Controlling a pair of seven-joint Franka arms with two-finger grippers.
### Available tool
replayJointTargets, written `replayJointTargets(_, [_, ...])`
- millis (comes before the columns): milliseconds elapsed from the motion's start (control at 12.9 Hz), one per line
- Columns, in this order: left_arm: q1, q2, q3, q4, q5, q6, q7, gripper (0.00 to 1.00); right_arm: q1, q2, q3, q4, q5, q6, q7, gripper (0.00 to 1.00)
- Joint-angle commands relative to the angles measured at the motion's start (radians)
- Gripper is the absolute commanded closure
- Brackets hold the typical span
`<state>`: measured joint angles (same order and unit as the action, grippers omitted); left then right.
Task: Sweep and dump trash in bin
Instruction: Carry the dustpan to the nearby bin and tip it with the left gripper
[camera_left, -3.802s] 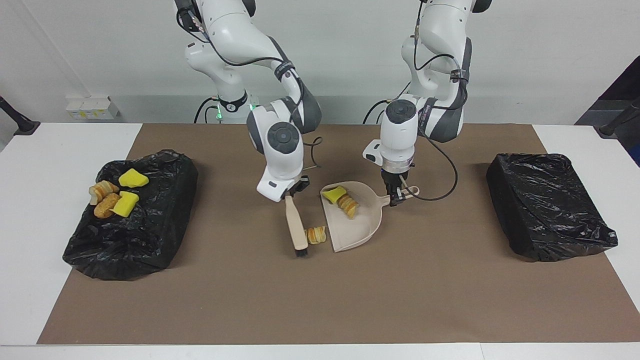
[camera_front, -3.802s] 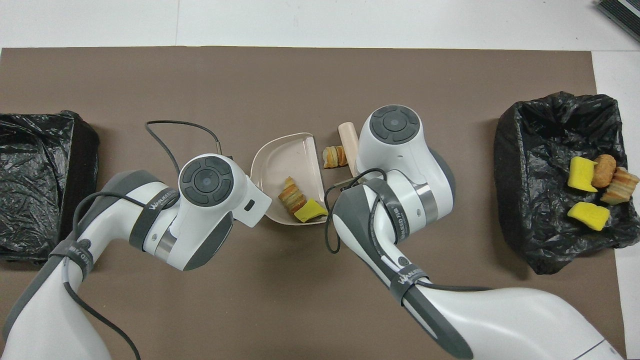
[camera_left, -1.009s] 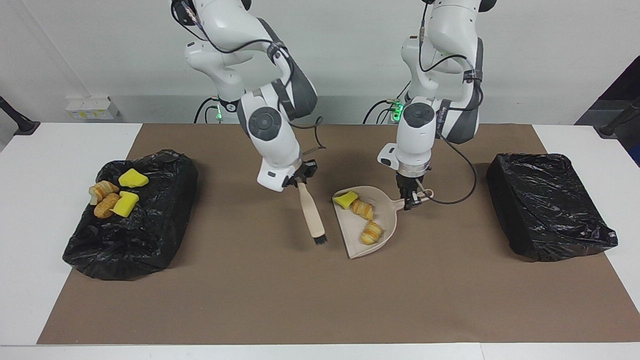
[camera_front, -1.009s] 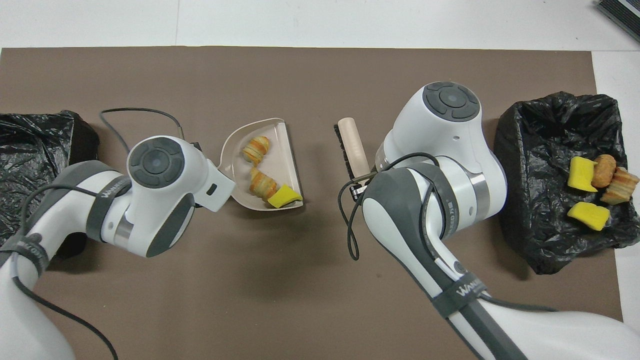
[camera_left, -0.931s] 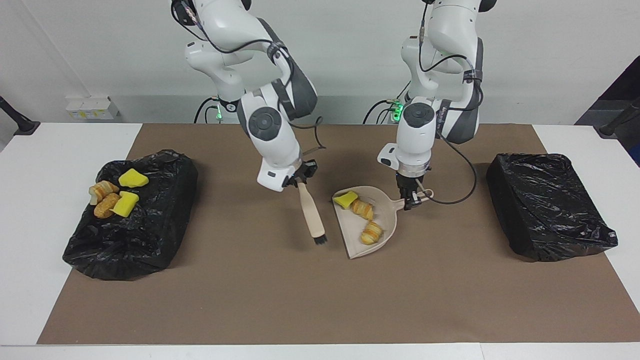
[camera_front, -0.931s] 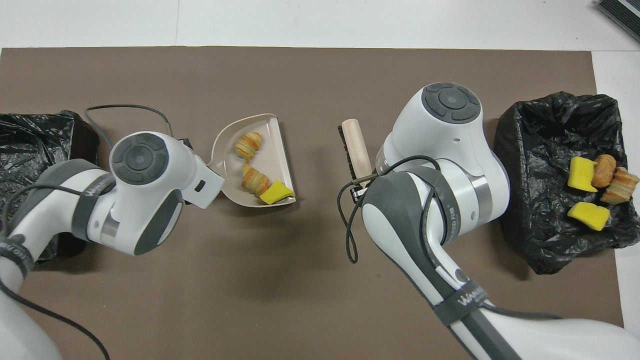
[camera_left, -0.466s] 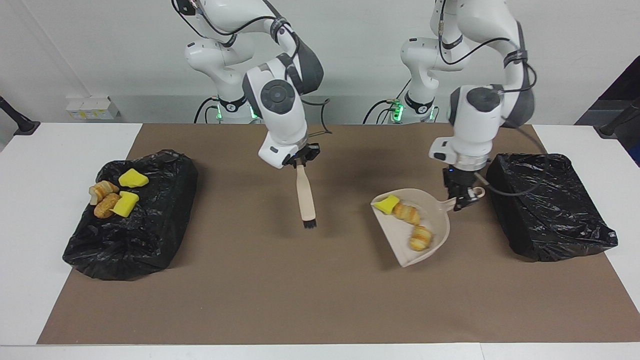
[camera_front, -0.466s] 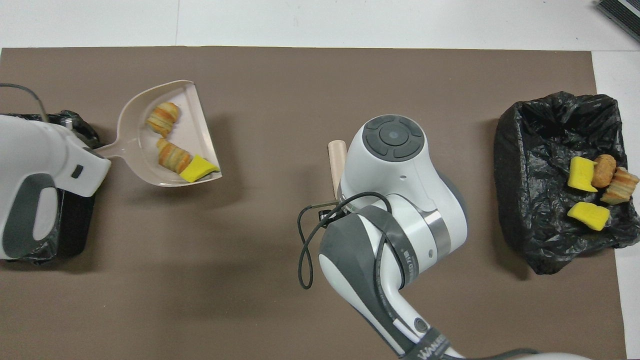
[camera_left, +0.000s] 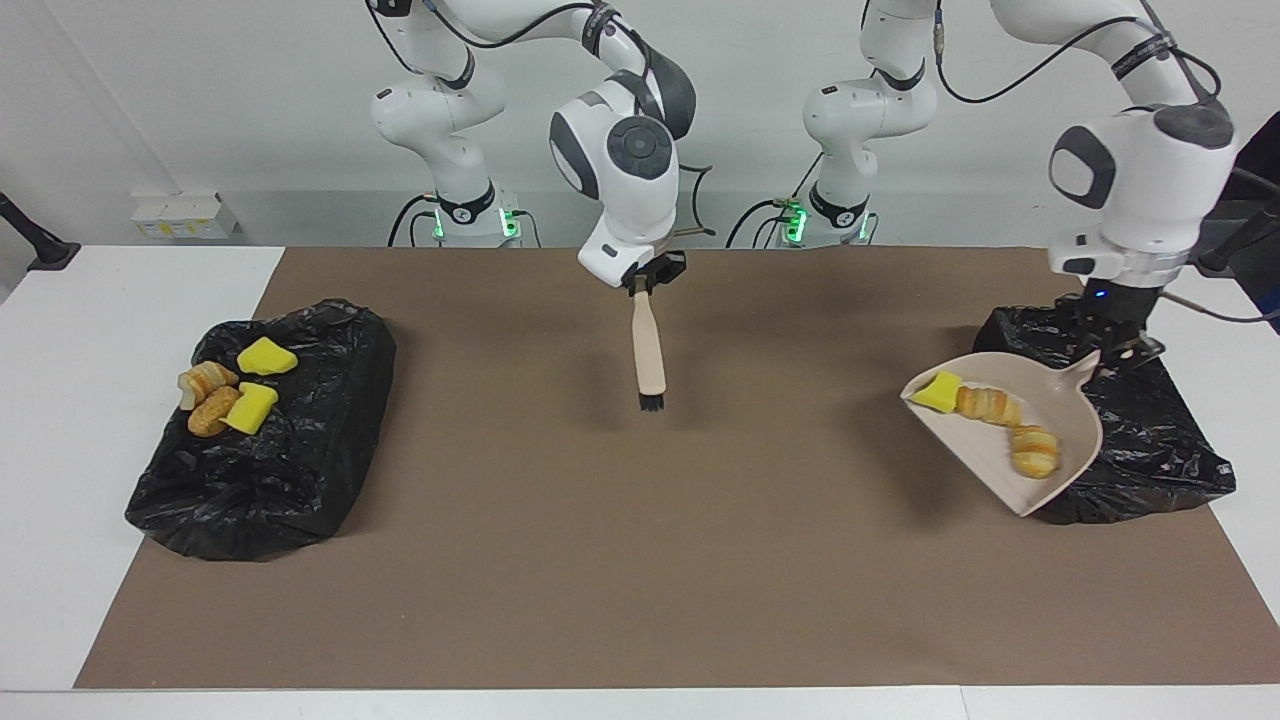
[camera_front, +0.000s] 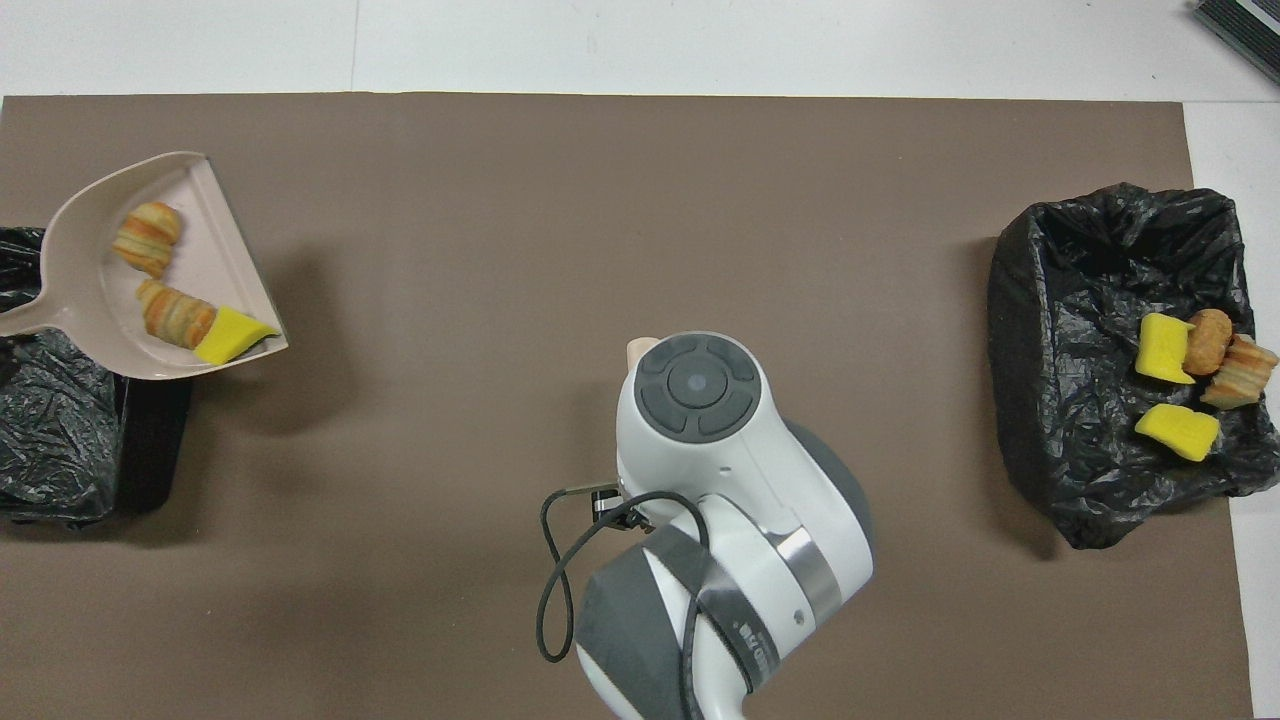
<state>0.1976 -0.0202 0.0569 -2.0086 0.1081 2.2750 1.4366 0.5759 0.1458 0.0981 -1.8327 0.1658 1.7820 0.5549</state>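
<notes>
Holding the dustpan (camera_left: 1010, 430) by its handle, the left gripper (camera_left: 1118, 345) was pinched tight on it over the bin (camera_left: 1150, 450) at the left arm's end of the table, the pan raised and partly over that bin's edge. Three pieces of trash lay in the pan: a sponge (camera_left: 937, 392) at the open lip's corner and two pastries (camera_left: 985, 403) in a row from it toward the table edge opposite the arms. They looked light and soft, likely to slide or tumble easily on the smooth plastic, so they were best handled through the pan and not grasped one by one; the sponge at the lip seemed likeliest to fall out early. The pan's long axis ran from the handle out to the lip, and the lip pointed toward the middle of the table, away from the bin, so I judged a turn or tip of the wrist was needed before dumping. Four more pieces (camera_left: 228, 392) lay on the other bin (camera_left: 270, 470) at the right arm's end. The right gripper (camera_left: 645, 280) was clamped on the top of the brush (camera_left: 648, 350) and was moving back over the middle of the mat (camera_left: 620, 560) toward its own base, the brush held nearly level, bristles down and clear of the surface.
</notes>
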Motion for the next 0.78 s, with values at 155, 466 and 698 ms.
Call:
replayJointTargets(155, [0.19,0.057,-0.008,0.145,-0.004,-0.011,0.082,1.0,0.076,-0.077,0.002,-0.174,0.03,0.142,0.1,1.0])
replayJointTargets(466, [0.24,0.078,-0.002,0.179,0.218,-0.003,0.08,1.0,0.157,-0.061,0.002,-0.212,0.032,0.203,0.193,1.0])
replayJointTargets(698, [0.215,0.077,-0.003,0.179,0.479,-0.009,0.062,1.0,0.179,-0.055,0.002,-0.227,0.034,0.287,0.226,1.0])
